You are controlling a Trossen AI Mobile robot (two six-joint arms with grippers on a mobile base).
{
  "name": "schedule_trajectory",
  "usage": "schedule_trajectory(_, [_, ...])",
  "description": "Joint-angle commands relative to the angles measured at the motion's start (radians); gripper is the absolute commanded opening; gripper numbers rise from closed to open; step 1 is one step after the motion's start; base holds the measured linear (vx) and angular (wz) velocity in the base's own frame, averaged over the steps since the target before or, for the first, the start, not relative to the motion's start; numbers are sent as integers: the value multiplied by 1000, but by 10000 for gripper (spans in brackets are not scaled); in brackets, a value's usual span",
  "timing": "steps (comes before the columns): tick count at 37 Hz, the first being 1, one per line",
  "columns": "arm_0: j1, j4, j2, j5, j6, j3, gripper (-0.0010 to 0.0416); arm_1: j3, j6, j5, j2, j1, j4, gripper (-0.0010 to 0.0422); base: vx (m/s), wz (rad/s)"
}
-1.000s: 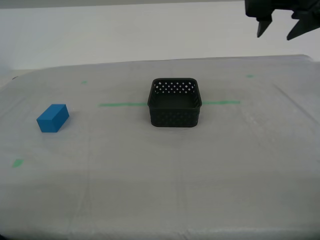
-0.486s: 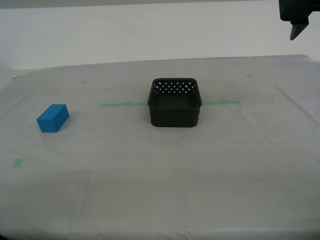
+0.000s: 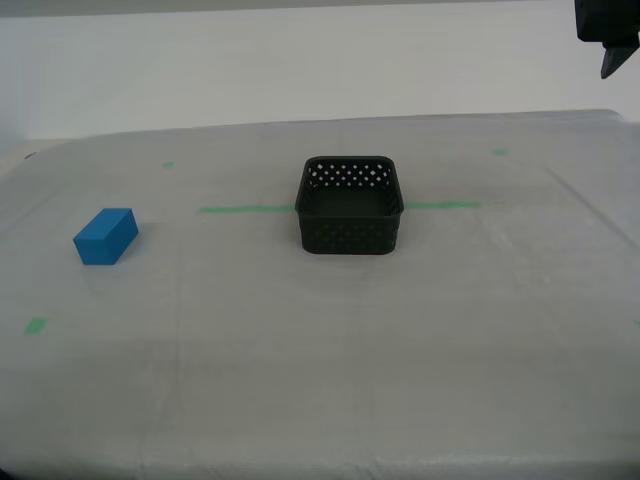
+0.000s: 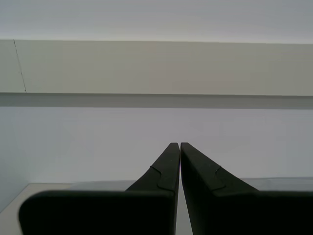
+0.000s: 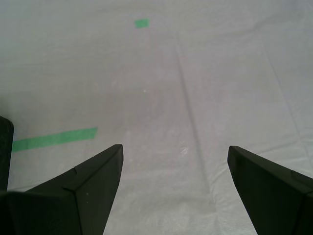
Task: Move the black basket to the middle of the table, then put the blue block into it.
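Note:
The black basket [image 3: 350,205] stands upright and empty near the middle of the table [image 3: 300,360], across a green tape line. The blue block [image 3: 105,236] lies on the sheeting well toward the exterior view's left, apart from the basket. My first gripper [image 5: 175,148] is open with nothing between its fingers, high above the table; only a dark part of it [image 3: 608,40] shows at the exterior view's top right corner. My second gripper [image 4: 180,144] is shut on nothing and faces a pale wall. It does not show in the exterior view.
The green tape line [image 3: 245,209] runs across the table behind the basket; its end [image 5: 54,138] shows under my first gripper. Small green tape bits [image 3: 499,152] [image 3: 36,325] mark the sheeting. A pale wall rises behind the table.
My first gripper has moved up and toward the exterior view's right, now almost out of the picture. The basket and the block have not moved.

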Motion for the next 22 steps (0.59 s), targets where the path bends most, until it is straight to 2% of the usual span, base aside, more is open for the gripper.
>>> schedule_trajectory(1, [0,8,0,-2,-2,2,294,1,1,-1,0,0,5,0,0,0])
schedule_trajectory(16, [0,11,0,-1,-11,10,256,1,1,-1,0,0,5,0,0,0])
schedule_trajectory(22, [0,8,0,-2,-30,11,236,1,1,-1,0,0,5,0,0,0])
